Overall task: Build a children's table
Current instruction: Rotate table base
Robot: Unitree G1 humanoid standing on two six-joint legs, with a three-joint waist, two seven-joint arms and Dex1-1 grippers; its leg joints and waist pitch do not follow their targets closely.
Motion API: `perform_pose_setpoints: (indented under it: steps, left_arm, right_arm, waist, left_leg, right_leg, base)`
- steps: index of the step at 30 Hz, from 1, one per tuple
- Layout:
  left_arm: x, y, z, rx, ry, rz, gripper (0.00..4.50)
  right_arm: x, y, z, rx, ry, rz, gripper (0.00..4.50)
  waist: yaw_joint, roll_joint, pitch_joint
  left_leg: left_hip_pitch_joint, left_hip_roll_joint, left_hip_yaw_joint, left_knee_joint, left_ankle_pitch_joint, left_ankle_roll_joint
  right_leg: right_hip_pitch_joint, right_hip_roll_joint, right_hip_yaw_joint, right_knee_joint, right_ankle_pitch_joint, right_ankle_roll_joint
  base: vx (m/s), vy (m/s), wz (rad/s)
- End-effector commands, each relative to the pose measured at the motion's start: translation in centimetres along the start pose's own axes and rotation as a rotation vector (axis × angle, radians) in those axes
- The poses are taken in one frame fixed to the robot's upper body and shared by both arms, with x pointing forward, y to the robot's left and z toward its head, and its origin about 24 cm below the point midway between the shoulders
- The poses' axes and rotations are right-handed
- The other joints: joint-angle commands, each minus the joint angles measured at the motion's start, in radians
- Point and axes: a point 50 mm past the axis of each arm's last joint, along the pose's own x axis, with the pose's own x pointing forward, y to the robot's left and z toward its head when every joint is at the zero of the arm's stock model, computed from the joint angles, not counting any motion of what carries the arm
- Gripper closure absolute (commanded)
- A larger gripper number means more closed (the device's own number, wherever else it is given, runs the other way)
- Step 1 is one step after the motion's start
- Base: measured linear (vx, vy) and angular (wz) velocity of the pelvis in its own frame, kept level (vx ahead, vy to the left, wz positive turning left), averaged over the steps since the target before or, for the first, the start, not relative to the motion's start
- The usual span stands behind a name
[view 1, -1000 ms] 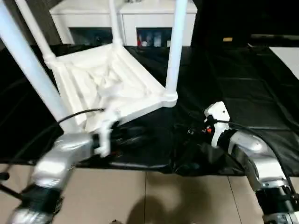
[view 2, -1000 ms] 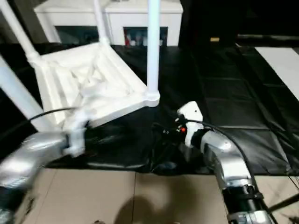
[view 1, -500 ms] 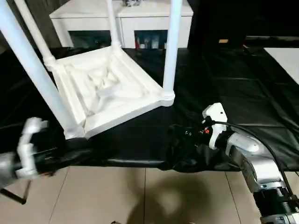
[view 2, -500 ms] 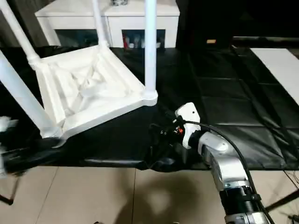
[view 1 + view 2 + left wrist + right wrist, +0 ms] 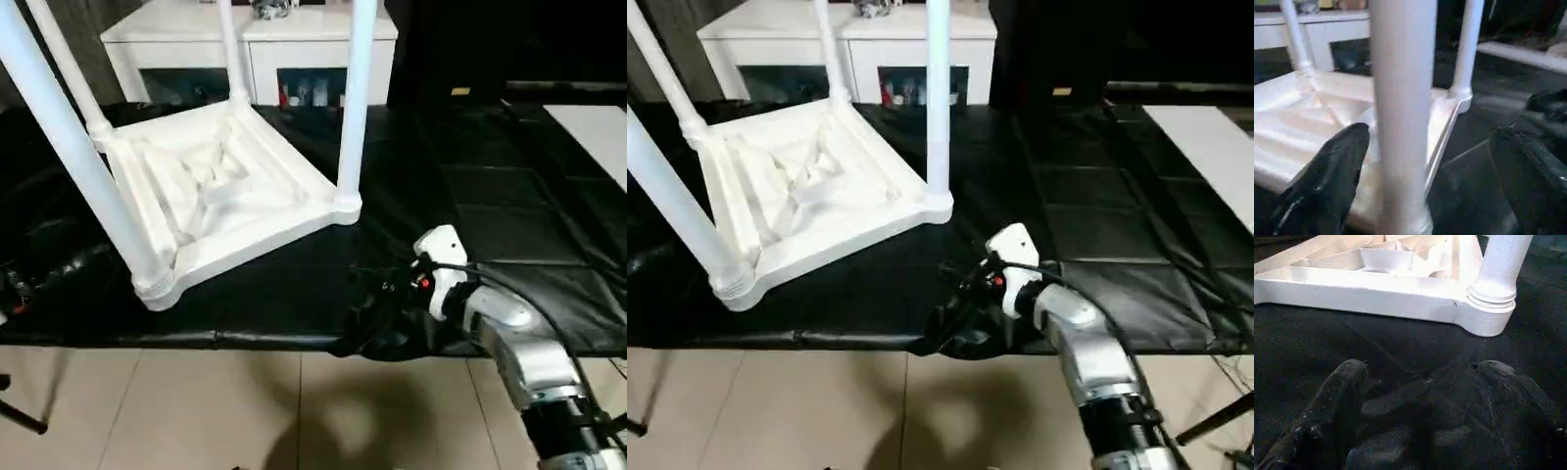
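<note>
Tabletop (image 5: 220, 191) of white plastic lies upside down on the black-covered work table (image 5: 490, 186), ribbed underside facing up, turned at an angle so one corner points toward the table's near edge. All four white tube legs stand in the rounded corner sockets: the nearest leg (image 5: 69, 147) rises slanting from the front corner socket (image 5: 157, 286), a second leg (image 5: 355, 88) stands in the corner closest to the right arm, and two more legs (image 5: 228, 49) rise at the far corners (their upper ends run out of frame).

The right gripper (image 5: 1420, 396) rests low over the black cover just in front of that right-side corner socket (image 5: 1488, 316), its two black fingers (image 5: 1337, 396) spread well apart with nothing between them — the socket and its leg lie beyond the fingertips, not touching. In the head views the silver right forearm (image 5: 519, 348) reaches in from the lower right, ending in a white wrist housing (image 5: 441, 250) near the table's front edge.

The left gripper (image 5: 1425, 161) also stands open, fingers (image 5: 1332, 171) wide on either side of the near leg (image 5: 1400, 112) as the wrist camera sees it — whether either finger touches the tube cannot be told.

Behind the work table stands a white cabinet (image 5: 274, 39) with glass doors.
</note>
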Motion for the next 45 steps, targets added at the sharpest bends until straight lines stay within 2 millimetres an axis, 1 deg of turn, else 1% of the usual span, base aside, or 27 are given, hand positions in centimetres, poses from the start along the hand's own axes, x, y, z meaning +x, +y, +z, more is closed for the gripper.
perform_pose_setpoints:
  steps: [1, 2, 4, 6, 9, 10, 11, 12, 13, 15, 16, 17, 18, 19, 21, 22, 27, 29, 33, 36, 37, 39, 40, 41, 43, 44, 45]
  left_arm:
    - [1.6, -0.8, 0.1, -0.031, -0.023, -0.073, 0.04]
    - [1.8, -0.9, 0.1, -0.037, -0.027, -0.081, 0.04]
    - [3.2, -1.3, -0.4, -0.052, -0.019, -0.095, 0.04]
    - [4.7, -1.7, -0.9, -0.051, 0.008, -0.101, 0.04]
    - [6.0, -2.8, -1.2, -0.062, 0.034, -0.143, 0.04]
    - [6.2, -2.9, -1.2, -0.065, 0.036, -0.151, 0.04]
    - [6.8, -3.7, -1.1, -0.082, 0.035, -0.194, 0.04]
    - [7.1, -4.1, -1.1, -0.089, 0.032, -0.214, 0.04]
    - [7.6, -4.7, -1.0, -0.088, 0.030, -0.249, 0.04]
    - [8.4, -5.6, -0.9, -0.094, 0.026, -0.297, 0.04]
    - [9.1, -5.9, -1.0, -0.092, 0.025, -0.303, 0.04]
    - [9.5, -6.0, -1.1, -0.091, 0.024, -0.302, 0.04]
    - [10.5, -6.3, -1.2, -0.087, 0.026, -0.308, 0.04]
    - [11.1, -6.3, -1.3, -0.082, 0.035, -0.295, 0.04]
    - [11.6, -6.4, -1.4, -0.069, 0.042, -0.290, 0.04]
    - [12.3, -6.5, -1.5, -0.063, 0.055, -0.269, 0.04]
    - [14.8, -6.9, -1.6, -0.048, 0.060, -0.209, 0.04]
    - [15.0, -7.0, -1.5, -0.046, 0.055, -0.203, 0.04]
    - [16.1, -8.5, -0.6, -0.078, 0.005, -0.315, 0.04]
    - [16.5, -10.3, -0.1, -0.103, -0.011, -0.448, 0.04]
    - [16.8, -12.0, 0.2, -0.126, -0.011, -0.571, 0.04]
    - [17.1, -14.1, 0.8, -0.153, -0.020, -0.698, 0.04]
    - [17.4, -15.5, 1.2, -0.166, -0.023, -0.775, 0.04]
    - [17.6, -15.9, 1.3, -0.167, -0.024, -0.793, 0.04]
    - [17.9, -16.5, 1.4, -0.160, -0.025, -0.809, 0.04]
    - [18.8, -17.5, 1.4, -0.149, -0.025, -0.829, 0.04]
    - [19.3, -17.8, 1.4, -0.137, -0.027, -0.827, 0.04]
  right_arm:
    - [0.9, -0.2, 0.8, -0.026, -0.016, -0.037, 0.65]
    - [1.0, -0.2, 0.8, -0.023, -0.016, -0.041, 0.65]
    - [1.6, -0.1, 0.8, -0.025, -0.008, -0.077, 0.65]
    - [2.5, -0.2, 0.6, -0.030, 0.010, -0.140, 0.65]
    - [3.4, 0.0, 0.6, -0.030, 0.016, -0.189, 0.65]
    - [3.5, 0.0, 0.6, -0.030, 0.016, -0.195, 0.65]
    - [4.0, 0.0, 0.6, -0.020, 0.018, -0.213, 0.65]
    - [4.2, 0.0, 0.6, -0.012, 0.019, -0.218, 0.65]
    - [4.6, 0.1, 0.6, -0.002, 0.020, -0.221, 0.65]
    - [5.1, 0.3, 0.6, 0.003, 0.019, -0.217, 0.65]
    - [5.4, 0.4, 0.6, -0.001, 0.020, -0.210, 0.65]
    - [5.6, 0.4, 0.6, -0.004, 0.020, -0.206, 0.65]
    - [6.0, 0.6, 0.8, -0.005, 0.016, -0.192, 0.65]
    - [6.2, 0.7, 0.9, -0.010, 0.014, -0.182, 0.65]
    - [6.4, 0.7, 1.0, -0.014, 0.012, -0.179, 0.65]
    - [6.7, 0.8, 1.2, -0.016, 0.009, -0.175, 0.65]
    - [7.3, 1.0, 1.4, -0.022, 0.003, -0.162, 0.65]
    - [7.4, 1.0, 1.4, -0.021, 0.002, -0.160, 0.65]
    - [7.6, 1.2, 1.3, -0.016, 0.005, -0.141, 0.65]
    - [7.9, 1.4, 1.3, -0.006, -0.001, -0.119, 0.65]
    - [8.1, 1.6, 1.5, 0.004, -0.012, -0.096, 0.65]
    - [8.3, 1.8, 1.8, 0.003, -0.023, -0.074, 0.65]
    - [8.5, 1.9, 1.9, 0.013, -0.030, -0.059, 0.65]
    - [8.5, 2.0, 1.9, 0.015, -0.030, -0.056, 0.65]
    - [8.6, 2.0, 1.9, 0.010, -0.028, -0.055, 0.65]
    - [8.8, 2.2, 1.9, 0.009, -0.023, -0.041, 0.65]
    - [8.8, 2.3, 1.9, 0.004, -0.020, -0.034, 0.65]
  waist:
    - [0.001, 0.012, -0.055]
    - [0.000, 0.011, -0.056]
    - [0.004, 0.009, -0.055]
    - [0.006, 0.014, -0.056]
    - [0.011, 0.012, -0.057]
    - [0.009, 0.016, -0.058]
    - [0.009, 0.012, -0.061]
    - [0.009, 0.013, -0.060]
    - [0.008, 0.006, -0.061]
    - [0.009, 0.010, -0.062]
    - [0.008, 0.002, -0.062]
    - [0.009, 0.007, -0.063]
    - [0.011, 0.005, -0.063]
    - [0.010, 0.004, -0.064]
    - [0.010, 0.004, -0.066]
    - [0.009, 0.001, -0.067]
    - [0.001, -0.001, -0.070]
    - [0.001, 0.000, -0.073]
    - [-0.002, 0.000, -0.073]
    - [-0.002, 0.000, -0.072]
    - [-0.002, 0.001, -0.075]
    - [0.002, 0.003, -0.080]
    - [0.007, 0.005, -0.083]
    - [0.008, 0.002, -0.081]
    - [0.010, 0.001, -0.080]
    - [0.009, -0.004, -0.078]
    - [0.010, -0.003, -0.078]
  left_leg:
    - [0.022, 0.003, 0.003, -0.091, -0.436, -0.034]
    - [0.019, 0.002, 0.004, -0.090, -0.422, -0.034]
    - [0.024, 0.003, 0.007, -0.088, -0.419, -0.029]
    - [0.028, 0.001, 0.007, -0.087, -0.423, -0.037]
    - [0.022, 0.003, 0.005, -0.090, -0.409, -0.047]
    - [0.022, 0.002, 0.004, -0.089, -0.401, -0.052]
    - [0.021, 0.002, 0.005, -0.089, -0.391, -0.052]
    - [0.021, 0.002, 0.005, -0.088, -0.389, -0.051]
    - [0.019, 0.001, 0.006, -0.087, -0.380, -0.045]
    - [0.019, 0.001, 0.007, -0.086, -0.366, -0.038]
    - [0.016, 0.000, 0.008, -0.084, -0.352, -0.033]
    - [0.020, 0.000, 0.011, -0.083, -0.348, -0.031]
    - [0.022, 0.000, 0.012, -0.081, -0.347, -0.029]
    - [0.017, 0.000, 0.010, -0.082, -0.329, -0.027]
    - [0.018, -0.001, 0.011, -0.079, -0.312, -0.023]
    - [0.010, -0.002, 0.009, -0.080, -0.288, -0.023]
    - [0.008, -0.003, 0.011, -0.074, -0.248, -0.011]
    - [0.007, -0.004, 0.011, -0.071, -0.232, -0.003]
    - [0.008, -0.004, 0.013, -0.069, -0.229, 0.006]
    - [0.008, -0.002, 0.013, -0.069, -0.230, 0.013]
    - [0.007, 0.000, 0.013, -0.068, -0.223, 0.016]
    - [0.009, 0.001, 0.015, -0.064, -0.185, 0.030]
    - [0.006, 0.002, 0.014, -0.058, -0.138, 0.044]
    - [0.001, 0.001, 0.015, -0.057, -0.119, 0.056]
    - [0.001, -0.001, 0.016, -0.056, -0.120, 0.060]
    - [0.000, -0.001, 0.017, -0.056, -0.132, 0.067]
    - [0.002, -0.001, 0.018, -0.056, -0.140, 0.067]
  right_leg:
    - [0.023, -0.022, 0.019, -0.073, -0.382, -0.185]
    - [0.026, -0.021, 0.019, -0.069, -0.359, -0.191]
    - [0.022, -0.021, 0.021, -0.072, -0.356, -0.192]
    - [0.020, -0.022, 0.021, -0.072, -0.375, -0.193]
    - [0.027, -0.022, 0.021, -0.068, -0.356, -0.180]
    - [0.028, -0.021, 0.020, -0.067, -0.338, -0.182]
    - [0.029, -0.022, 0.021, -0.063, -0.317, -0.190]
    - [0.029, -0.021, 0.020, -0.063, -0.312, -0.195]
    - [0.031, -0.019, 0.020, -0.063, -0.296, -0.200]
    - [0.032, -0.020, 0.020, -0.061, -0.285, -0.204]
    - [0.033, -0.019, 0.020, -0.059, -0.272, -0.208]
    - [0.030, -0.018, 0.020, -0.059, -0.268, -0.212]
    - [0.030, -0.019, 0.021, -0.059, -0.266, -0.213]
    - [0.036, -0.018, 0.020, -0.057, -0.253, -0.209]
    - [0.036, -0.018, 0.020, -0.056, -0.233, -0.208]
    - [0.045, -0.020, 0.019, -0.052, -0.218, -0.206]
    - [0.047, -0.019, 0.018, -0.050, -0.167, -0.224]
    - [0.049, -0.020, 0.017, -0.047, -0.149, -0.233]
    - [0.049, -0.020, 0.016, -0.047, -0.145, -0.251]
    - [0.048, -0.020, 0.016, -0.047, -0.144, -0.261]
    - [0.049, -0.021, 0.016, -0.043, -0.129, -0.268]
    - [0.047, -0.019, 0.014, -0.037, -0.072, -0.287]
    - [0.047, -0.018, 0.012, -0.030, -0.010, -0.300]
    - [0.049, -0.016, 0.011, -0.027, 0.025, -0.310]
    - [0.051, -0.016, 0.010, -0.027, 0.022, -0.310]
    - [0.052, -0.017, 0.011, -0.030, 0.004, -0.309]
    - [0.051, -0.018, 0.012, -0.032, -0.008, -0.306]
  base:
    - [0.000, 0.000, 0.00]
    - [0.000, 0.000, 0.00]
    - [0.000, 0.000, 0.00]
    - [0.000, 0.000, 0.00]
    - [0.000, 0.000, 0.00]
    - [0.000, 0.000, 0.00]
    - [0.000, 0.000, 0.00]
    - [0.000, 0.000, 0.00]
    - [0.000, 0.000, 0.00]
    - [0.000, 0.000, 0.00]
    - [0.000, 0.000, 0.00]
    - [0.000, 0.000, 0.00]
    - [0.000, 0.000, 0.00]
    - [0.000, 0.000, 0.00]
    - [0.000, 0.000, 0.00]
    - [0.000, 0.000, 0.00]
    - [0.000, 0.000, 0.00]
    - [0.000, 0.000, 0.00]
    - [0.000, 0.000, 0.00]
    - [0.000, 0.000, 0.00]
    - [0.000, 0.000, 0.00]
    - [0.000, 0.000, 0.00]
    - [0.000, 0.000, 0.00]
    - [0.000, 0.000, 0.00]
    - [0.000, 0.000, 0.00]
    - [0.000, 0.000, 0.00]
    - [0.000, 0.000, 0.00]
